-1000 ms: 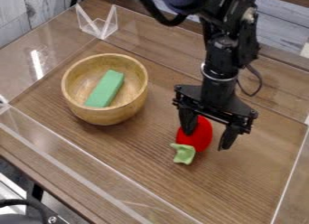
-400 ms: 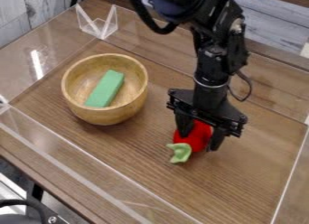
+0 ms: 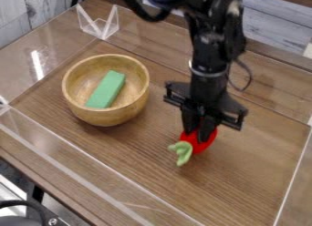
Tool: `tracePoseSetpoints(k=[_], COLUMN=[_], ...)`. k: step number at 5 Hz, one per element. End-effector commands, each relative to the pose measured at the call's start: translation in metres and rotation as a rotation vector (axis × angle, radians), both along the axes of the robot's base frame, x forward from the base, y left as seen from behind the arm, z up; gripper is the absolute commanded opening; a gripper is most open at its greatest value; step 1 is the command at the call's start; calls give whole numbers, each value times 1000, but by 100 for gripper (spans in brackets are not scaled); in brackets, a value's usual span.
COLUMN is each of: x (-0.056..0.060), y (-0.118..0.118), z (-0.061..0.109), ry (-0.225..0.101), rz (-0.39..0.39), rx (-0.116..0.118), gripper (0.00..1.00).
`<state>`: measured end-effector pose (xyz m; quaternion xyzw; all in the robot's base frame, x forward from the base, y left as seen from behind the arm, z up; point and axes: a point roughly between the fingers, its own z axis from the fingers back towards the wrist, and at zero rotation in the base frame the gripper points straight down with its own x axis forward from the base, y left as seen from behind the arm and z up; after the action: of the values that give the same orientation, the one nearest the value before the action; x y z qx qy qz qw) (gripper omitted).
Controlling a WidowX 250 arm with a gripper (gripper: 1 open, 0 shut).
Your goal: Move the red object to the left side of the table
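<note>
The red object [image 3: 196,142], a small glossy toy fruit with a light green leafy stem [image 3: 183,154], is right of centre on the brown wood-grain table [image 3: 262,179]. My gripper [image 3: 200,132] points straight down over it, and its black fingers are drawn in against the fruit's sides, shut on it. The fruit's upper part is hidden between the fingers, and its stem sticks out to the lower left. Whether the fruit still rests on the table I cannot tell.
A round wooden bowl [image 3: 76,73] holding a green rectangular block [image 3: 106,88] stands to the left of the gripper. Low clear acrylic walls [image 3: 73,148] border the tabletop. A clear folded stand [image 3: 98,23] sits at the back left.
The fingers stood wide around the red object and have now drawn in onto it. The hand has shifted slightly left and up.
</note>
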<state>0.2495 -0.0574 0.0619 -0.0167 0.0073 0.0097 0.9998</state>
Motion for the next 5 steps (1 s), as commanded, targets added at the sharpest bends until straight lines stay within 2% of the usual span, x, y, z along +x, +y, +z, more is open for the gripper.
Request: tracePoseSetpoints(k=[1, 2, 3, 5], x=[16, 32, 45, 53], y=[8, 27, 52, 78], z=[39, 52, 41, 26], ry=[-90, -115, -117, -110], rz=[-16, -2, 9, -51], rx=[-29, -36, -27, -29], gripper=[0, 0, 0, 0])
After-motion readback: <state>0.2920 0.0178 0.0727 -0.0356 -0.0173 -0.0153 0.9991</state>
